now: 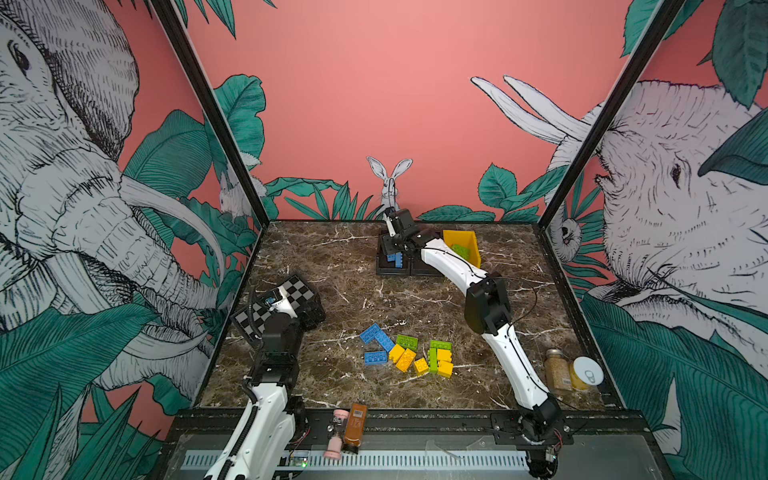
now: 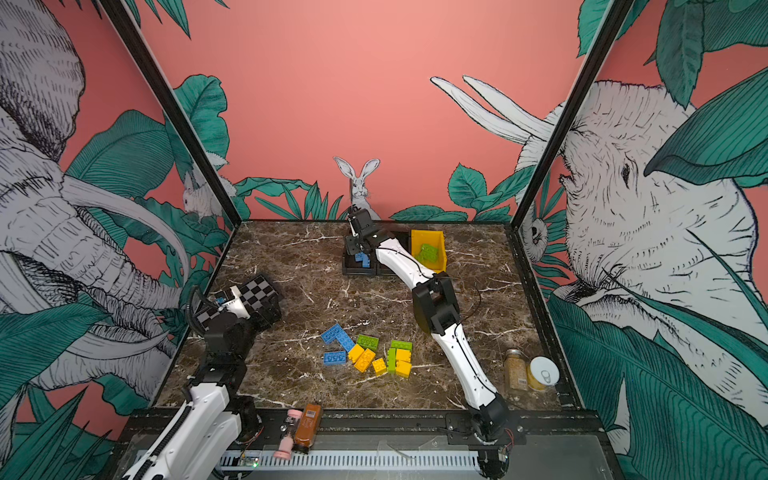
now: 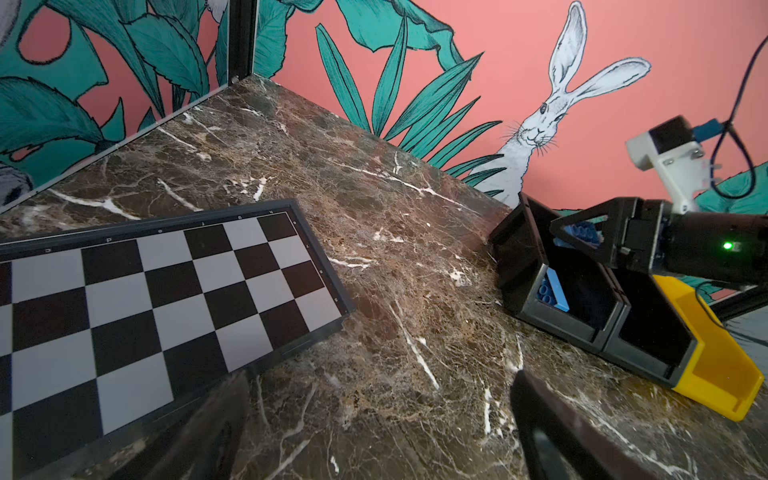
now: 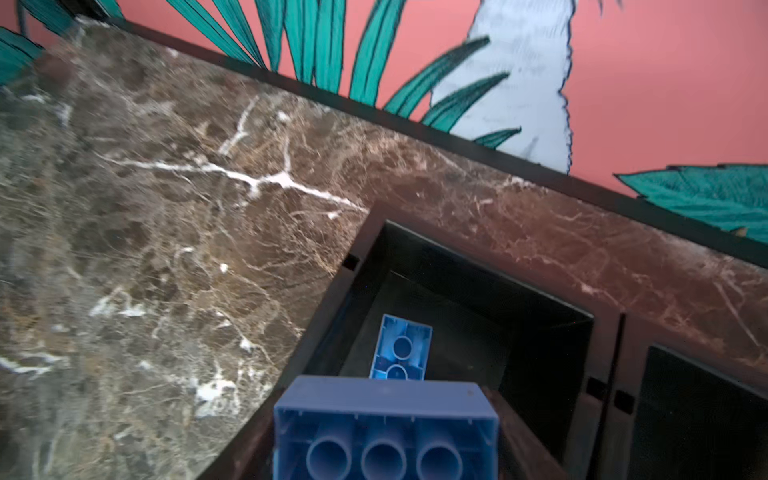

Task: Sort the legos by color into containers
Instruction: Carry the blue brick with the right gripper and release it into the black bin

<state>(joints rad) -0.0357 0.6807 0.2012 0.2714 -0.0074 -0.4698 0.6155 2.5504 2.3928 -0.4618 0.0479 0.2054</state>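
Note:
My right gripper (image 4: 386, 432) is shut on a blue lego (image 4: 386, 399) whose hollow underside faces the wrist camera. It hangs over the left black container (image 1: 384, 272), where another blue lego (image 4: 401, 349) lies. A second black container (image 1: 424, 271) stands beside it, then a yellow container (image 1: 471, 239) holding green legos (image 1: 460, 250). Blue (image 1: 370, 333), green (image 1: 407, 341) and yellow legos (image 1: 406, 360) lie loose in a cluster at the table's middle front. My left gripper (image 3: 378, 419) is open and empty, held well above the table by the checkerboard.
A black-and-white checkerboard (image 1: 296, 286) lies at the left under my left arm. A grain jar (image 1: 557, 370) and a white-lidded can (image 1: 586, 372) stand at the front right. A brown bottle (image 1: 355, 428) and a pink item (image 1: 334, 436) rest on the front rail.

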